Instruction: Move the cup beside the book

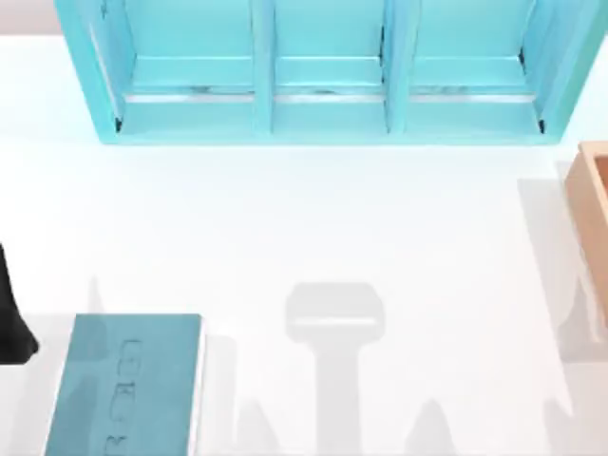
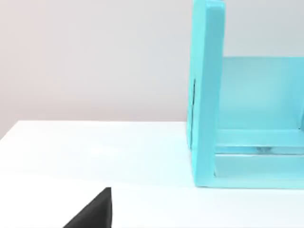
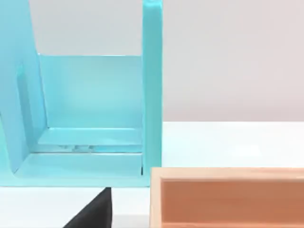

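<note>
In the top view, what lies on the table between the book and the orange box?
Nothing solid: between the book at lower left and the orange box at the right edge, the white table is bare, crossed by grey shadows.

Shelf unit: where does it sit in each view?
Top view: the light-blue shelf unit spans the far edge of the table, three compartments facing the camera.
Left wrist view: its end wall and one compartment.
Right wrist view: one end compartment, behind the orange box.
Shared landmark: the white table.
</note>
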You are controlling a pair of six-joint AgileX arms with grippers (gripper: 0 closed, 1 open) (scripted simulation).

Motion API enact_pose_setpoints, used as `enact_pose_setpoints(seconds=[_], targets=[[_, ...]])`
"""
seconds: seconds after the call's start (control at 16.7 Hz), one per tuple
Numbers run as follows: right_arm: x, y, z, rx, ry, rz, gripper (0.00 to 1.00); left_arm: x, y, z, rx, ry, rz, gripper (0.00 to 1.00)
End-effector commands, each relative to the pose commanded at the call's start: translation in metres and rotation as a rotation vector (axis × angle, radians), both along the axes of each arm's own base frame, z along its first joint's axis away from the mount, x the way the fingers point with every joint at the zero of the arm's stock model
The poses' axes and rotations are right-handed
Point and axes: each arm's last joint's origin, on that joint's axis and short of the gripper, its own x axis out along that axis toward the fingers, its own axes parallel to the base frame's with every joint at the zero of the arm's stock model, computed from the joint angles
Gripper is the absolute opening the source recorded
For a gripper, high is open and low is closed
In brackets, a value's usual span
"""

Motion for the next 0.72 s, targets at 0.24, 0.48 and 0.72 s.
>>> enact_pose_setpoints(seconds=[0.24,0.48,0.72], targets=[[0.0,0.0,0.0,0.0,0.0,0.0,1.0,0.0,0.001,0.005,0.026,0.016,0.01,1.0],[0.0,0.0,0.0,0.0,0.0,0.0,1.0,0.0,0.007,0.036,0.182,0.095,0.058,1.0],[0.0,0.0,0.0,0.0,0.0,0.0,1.0,0.008,0.017,0.092,0.448,0.227,0.104,1.0]])
